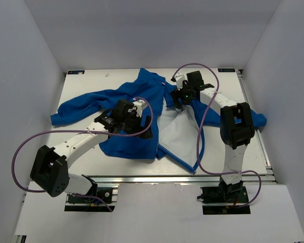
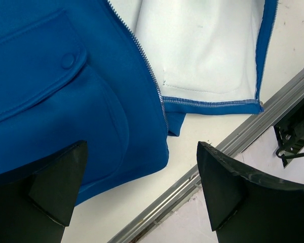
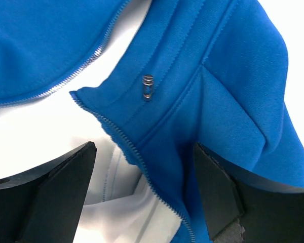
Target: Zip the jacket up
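Two tools: your left tool (image 1: pixel 130 114) and right tool (image 1: pixel 186 90) both stood wide open, with nothing between the fingers.
Jacket place: the jacket (image 1: pixel 134 93) lay spread across the middle of the surface (image 1: pixel 86 83). One sleeve reached toward the left edge, the other toward the right edge under your right arm.
Long axis: the collar (image 1: pixel 151 77) pointed at the far edge and the hem at the near edge. The front opening ran far to near, drifting toward the near right corner.
Front panels: the left panel lay blue side up. The right one was thrown open with its pale lining (image 1: pixel 176 132) upward, so the two zipper halves sat well apart at the hem.
Left tool: it hung over the pocket (image 2: pixel 55 86). The zipper teeth (image 2: pixel 153 83) ran just beside it on the right, and their bottom end (image 2: pixel 167 132) lay toward the near edge.
Right tool: it hung over the collar end, well apart from the hem. A small metal fitting (image 3: pixel 148 87) showed there, too small to identify.
Turning point: by my judgement, your left arm was the nearer one to the zipper's bottom ends, which had to meet first.
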